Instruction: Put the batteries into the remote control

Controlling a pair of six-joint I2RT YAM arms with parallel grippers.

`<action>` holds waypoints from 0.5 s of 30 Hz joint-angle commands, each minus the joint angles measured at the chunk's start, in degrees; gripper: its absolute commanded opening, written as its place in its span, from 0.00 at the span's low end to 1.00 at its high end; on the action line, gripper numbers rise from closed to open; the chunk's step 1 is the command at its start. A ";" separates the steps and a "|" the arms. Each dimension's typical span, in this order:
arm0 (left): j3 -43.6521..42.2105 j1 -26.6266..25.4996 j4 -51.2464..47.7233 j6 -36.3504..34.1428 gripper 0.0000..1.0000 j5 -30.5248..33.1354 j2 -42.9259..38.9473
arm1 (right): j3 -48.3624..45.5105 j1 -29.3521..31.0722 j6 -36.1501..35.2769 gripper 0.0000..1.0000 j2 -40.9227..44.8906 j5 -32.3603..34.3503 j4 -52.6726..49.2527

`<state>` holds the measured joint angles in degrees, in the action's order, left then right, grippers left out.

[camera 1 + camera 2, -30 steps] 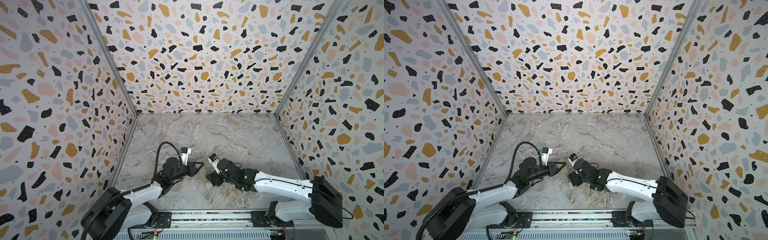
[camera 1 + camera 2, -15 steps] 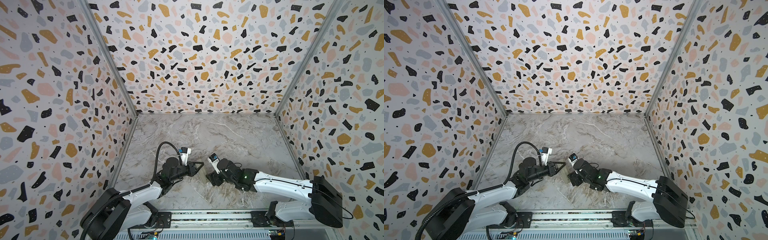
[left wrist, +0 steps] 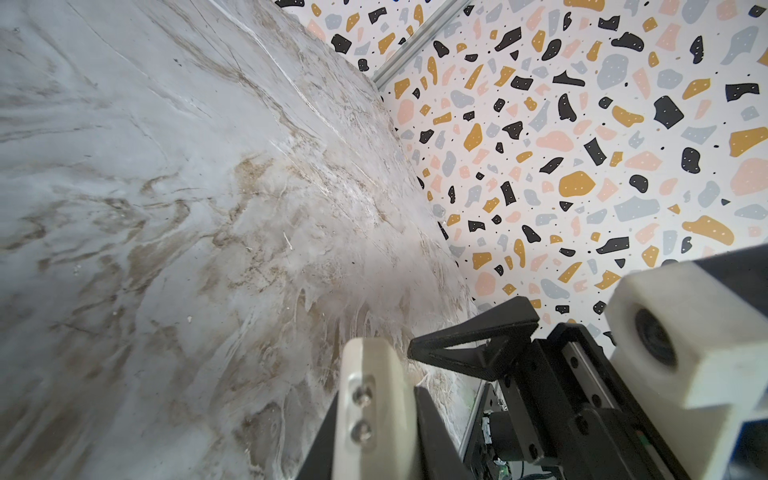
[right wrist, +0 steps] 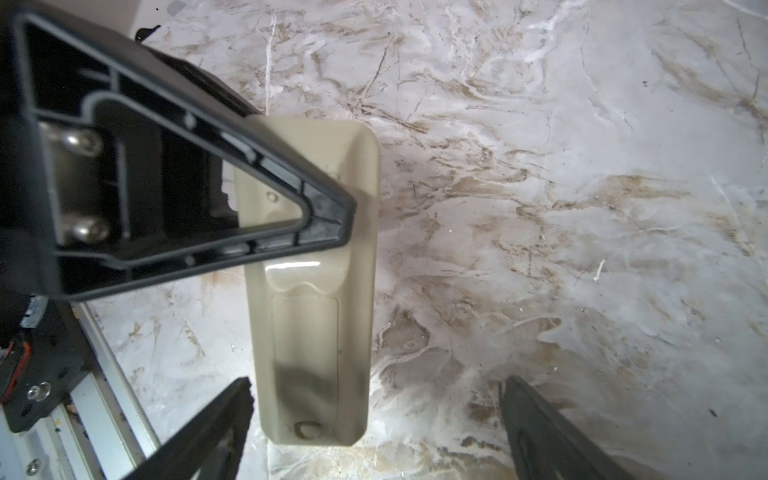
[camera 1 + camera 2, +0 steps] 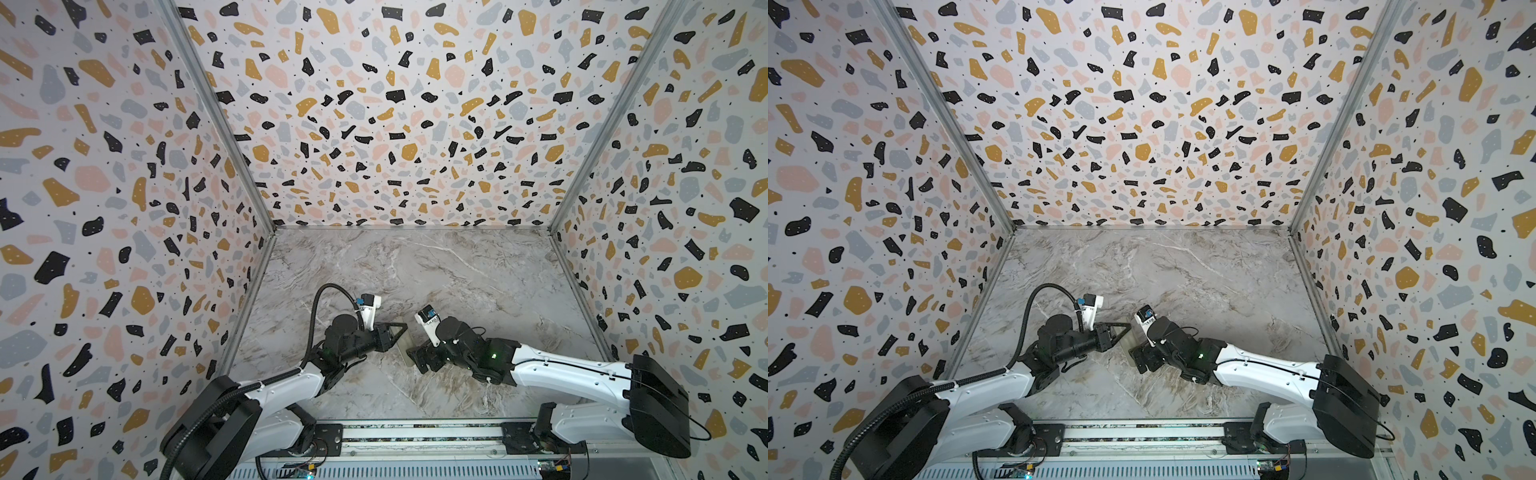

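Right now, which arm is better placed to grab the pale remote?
Probably the right. The right gripper is open, a finger on each side of the remote control; the left gripper already holds it.

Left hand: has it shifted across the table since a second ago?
No. In a top view the left hand sits just as far from the metal edge strip to its left as it did a second ago.

Terrazzo-print walls [image 5: 395,124], marble floor [image 5: 436,270]
Grey metal corner posts [image 5: 220,120] join three walls; the veined floor is evenly lit, with a rail [image 5: 415,434] along its near edge.
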<state>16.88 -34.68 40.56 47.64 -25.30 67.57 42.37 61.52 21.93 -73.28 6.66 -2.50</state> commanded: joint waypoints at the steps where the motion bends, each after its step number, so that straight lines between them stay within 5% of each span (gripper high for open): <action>1: 2.09 -0.13 2.51 0.44 0.00 0.43 -0.29 | 1.17 0.21 1.07 0.95 -0.38 -1.56 3.65; 15: 1.86 -0.06 3.29 1.49 0.00 0.69 -0.85 | 2.89 0.29 1.25 0.94 -6.47 -2.42 5.30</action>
<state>16.88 -34.68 40.58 48.80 -24.91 67.57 42.63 61.52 22.72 -79.68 4.49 1.78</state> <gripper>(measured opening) 0.231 0.946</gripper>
